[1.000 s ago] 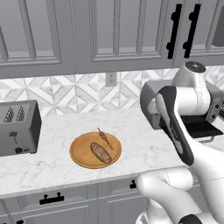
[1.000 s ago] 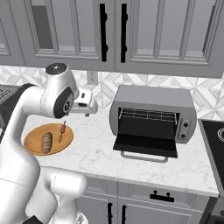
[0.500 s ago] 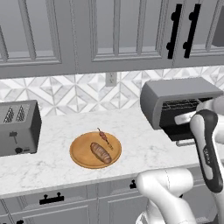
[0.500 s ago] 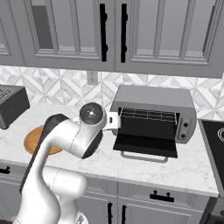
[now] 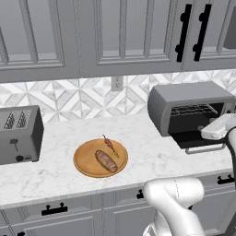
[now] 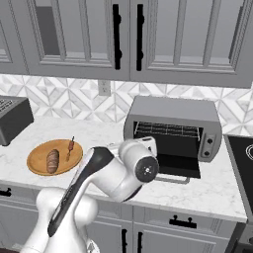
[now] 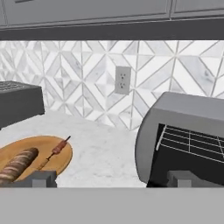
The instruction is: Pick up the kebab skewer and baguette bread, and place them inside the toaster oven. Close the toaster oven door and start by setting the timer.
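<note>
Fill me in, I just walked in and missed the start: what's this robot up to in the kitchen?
Nothing is being handled yet. The golden-brown baguette loaf and the thin kebab skewer with reddish meat chunks lie side by side on the round wooden board. The wide grey metal toaster oven stands with its dark glass door folded down and its wire rack bare. The white arm's pincer is open and empty, looking across the counter toward board and oven.

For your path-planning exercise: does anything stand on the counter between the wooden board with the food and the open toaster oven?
Nothing visible does. The kebab skewer and baguette bread lie on the wooden board; bare counter runs from it to the toaster oven, whose door hangs open.
</note>
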You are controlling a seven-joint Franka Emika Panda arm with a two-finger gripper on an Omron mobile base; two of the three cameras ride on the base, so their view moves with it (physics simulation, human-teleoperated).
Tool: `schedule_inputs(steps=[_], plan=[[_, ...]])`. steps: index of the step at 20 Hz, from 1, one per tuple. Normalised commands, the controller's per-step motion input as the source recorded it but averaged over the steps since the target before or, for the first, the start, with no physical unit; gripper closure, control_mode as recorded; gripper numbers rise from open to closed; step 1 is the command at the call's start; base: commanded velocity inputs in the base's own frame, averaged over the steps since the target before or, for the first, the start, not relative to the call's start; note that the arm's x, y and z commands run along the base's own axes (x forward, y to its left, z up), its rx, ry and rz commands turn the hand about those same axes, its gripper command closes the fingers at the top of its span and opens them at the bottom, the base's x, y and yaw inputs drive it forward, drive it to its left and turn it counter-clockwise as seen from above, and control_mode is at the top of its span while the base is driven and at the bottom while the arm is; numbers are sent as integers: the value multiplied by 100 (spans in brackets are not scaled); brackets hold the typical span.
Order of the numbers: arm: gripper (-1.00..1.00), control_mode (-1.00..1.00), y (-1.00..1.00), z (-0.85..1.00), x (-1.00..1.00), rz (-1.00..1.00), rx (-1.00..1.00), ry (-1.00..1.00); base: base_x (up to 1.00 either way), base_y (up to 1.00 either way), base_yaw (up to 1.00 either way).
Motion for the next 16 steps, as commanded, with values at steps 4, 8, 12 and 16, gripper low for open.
schedule_inputs(steps=[4, 8, 12, 16], plan=[[-100, -100, -11, 8, 9, 15, 3, -13, 0, 0, 0], [-100, -100, -10, 6, 14, 9, 1, 0, 0, 0, 0], [-100, -100, -15, 0, 20, 6, 5, 1, 0, 0, 0], [-100, -100, -1, -19, 4, 4, 10, 0, 0, 0, 0]])
